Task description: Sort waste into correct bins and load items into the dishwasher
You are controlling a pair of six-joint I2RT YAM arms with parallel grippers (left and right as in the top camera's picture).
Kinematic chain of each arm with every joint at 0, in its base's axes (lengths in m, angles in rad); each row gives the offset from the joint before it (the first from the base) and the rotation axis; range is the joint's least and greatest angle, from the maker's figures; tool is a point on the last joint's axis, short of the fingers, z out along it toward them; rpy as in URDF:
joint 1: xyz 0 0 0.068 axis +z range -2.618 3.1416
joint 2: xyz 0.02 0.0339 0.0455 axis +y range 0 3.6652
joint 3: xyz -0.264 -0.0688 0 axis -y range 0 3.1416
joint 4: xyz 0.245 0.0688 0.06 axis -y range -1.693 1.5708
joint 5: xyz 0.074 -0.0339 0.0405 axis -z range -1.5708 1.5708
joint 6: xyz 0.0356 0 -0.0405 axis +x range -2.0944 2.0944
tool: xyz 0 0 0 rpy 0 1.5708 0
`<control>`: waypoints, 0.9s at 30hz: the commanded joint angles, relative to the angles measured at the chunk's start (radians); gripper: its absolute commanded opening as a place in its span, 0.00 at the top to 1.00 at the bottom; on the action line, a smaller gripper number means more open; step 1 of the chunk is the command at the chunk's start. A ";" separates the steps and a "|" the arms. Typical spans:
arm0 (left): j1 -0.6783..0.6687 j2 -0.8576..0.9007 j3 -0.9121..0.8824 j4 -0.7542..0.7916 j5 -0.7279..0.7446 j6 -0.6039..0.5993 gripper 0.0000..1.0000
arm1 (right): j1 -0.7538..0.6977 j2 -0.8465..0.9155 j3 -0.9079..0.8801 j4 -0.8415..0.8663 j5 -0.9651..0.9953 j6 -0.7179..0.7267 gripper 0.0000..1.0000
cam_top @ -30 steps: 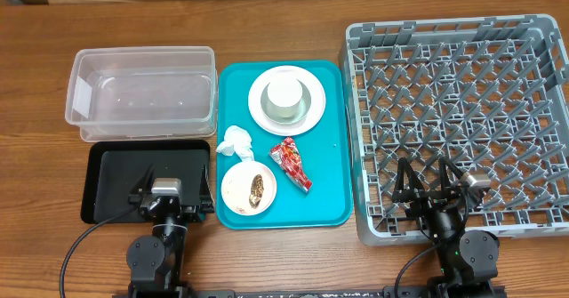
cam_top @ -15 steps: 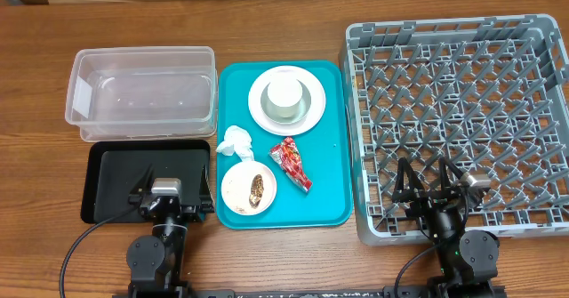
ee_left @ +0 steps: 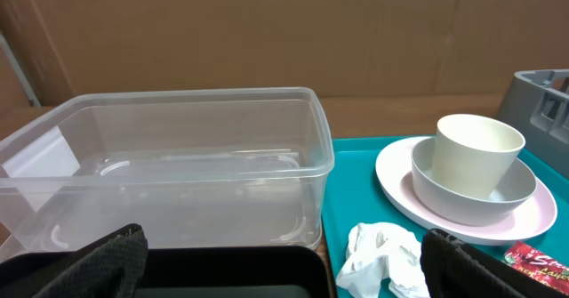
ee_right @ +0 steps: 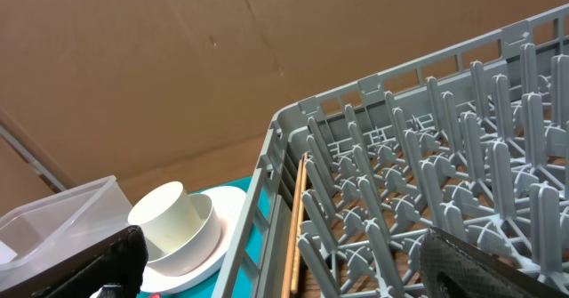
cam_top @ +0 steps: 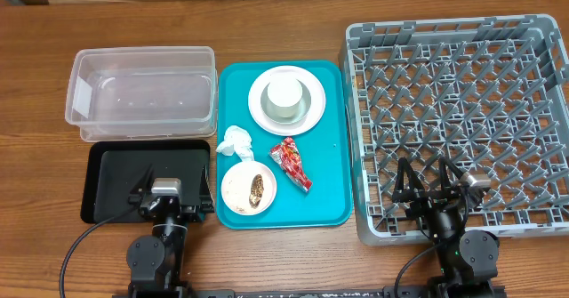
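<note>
Nothing's moved vs the earlier frames: same layout, both arms parked at the near edge. The waste sits on the teal tray (cam_top: 331, 156), mid-desk (cam_top: 284, 22). There's a crumpled tissue (cam_top: 236, 141), a red wrapper (cam_top: 291, 164) just right of it, and a small plate (cam_top: 236, 191) w/ a brown food scrap (cam_top: 258, 188) at the tray's near left. At the tray's far end, a cup (cam_top: 286, 93) stands in a bowl (cam_top: 286, 114) on a white plate (cam_top: 260, 98). All of that lies right of your left pincer (cam_top: 169, 184), which is spread wide over the black bin (cam_top: 147, 160), holding nothing. The clear bin (cam_top: 142, 93) is just beyond the black one. Your right pincer (cam_top: 423, 181), also wide open & empty, hovers over the near edge of the grey rack (cam_top: 462, 111), right of the tray.
</note>
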 commanded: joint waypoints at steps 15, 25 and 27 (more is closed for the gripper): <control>0.005 -0.003 -0.005 0.002 -0.010 0.019 0.00 | 0.006 -0.008 -0.010 0.006 0.007 0.008 0.00; 0.005 -0.003 -0.005 0.008 -0.010 0.019 0.00 | 0.006 -0.008 -0.010 0.006 0.007 0.008 0.00; 0.005 -0.003 -0.005 0.015 -0.010 0.019 0.00 | 0.006 -0.008 -0.010 0.006 0.007 0.008 0.00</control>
